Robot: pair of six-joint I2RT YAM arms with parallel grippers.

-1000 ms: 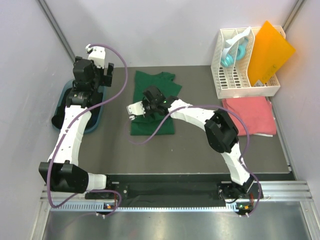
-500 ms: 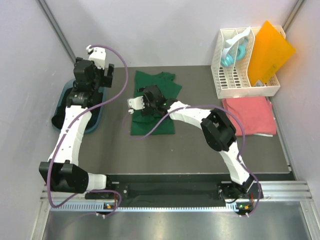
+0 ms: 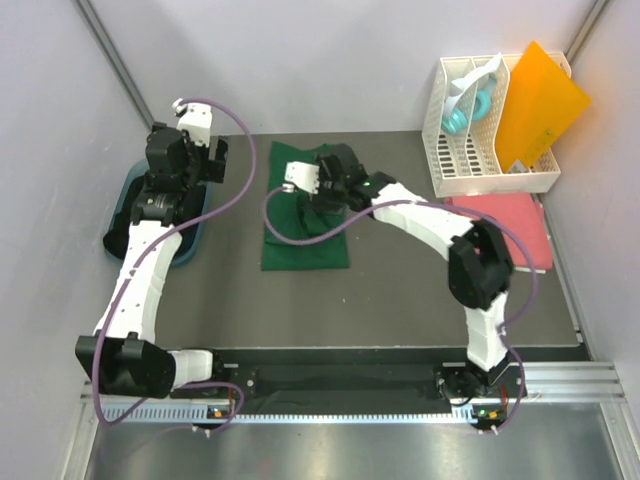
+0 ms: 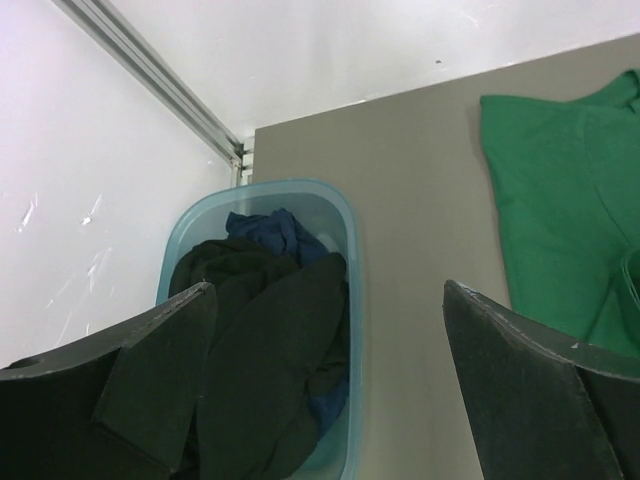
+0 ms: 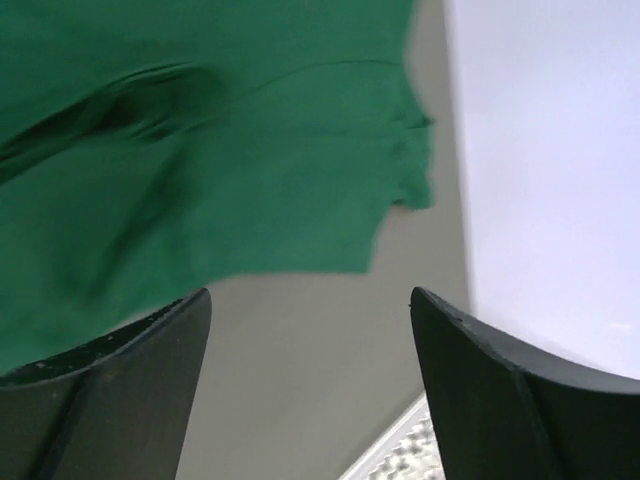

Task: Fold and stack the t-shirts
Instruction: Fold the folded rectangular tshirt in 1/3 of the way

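A dark green t-shirt (image 3: 305, 225) lies partly folded in the middle of the table; in the right wrist view the green t-shirt (image 5: 200, 150) fills the upper left. My right gripper (image 3: 340, 160) hovers open above its far end, and the open right gripper (image 5: 310, 293) has only bare table between its fingers. A coral pink t-shirt (image 3: 505, 230) lies folded at the right. Dark t-shirts (image 4: 250, 330) are heaped in a blue tub (image 4: 347, 260) at the left. My left gripper (image 4: 328, 290) stands wide open and empty above that tub's right rim; from above, the left gripper (image 3: 205, 160) is over the tub (image 3: 195, 240).
A white slotted rack (image 3: 485, 160) stands at the back right with an orange plastic sheet (image 3: 540, 100) leaning in it. Pale walls close in the back and both sides. A purple cable (image 3: 300, 235) from the right arm droops over the green shirt.
My right gripper has opened and moved from the middle of the green shirt toward its far end. The left arm has shifted only slightly.
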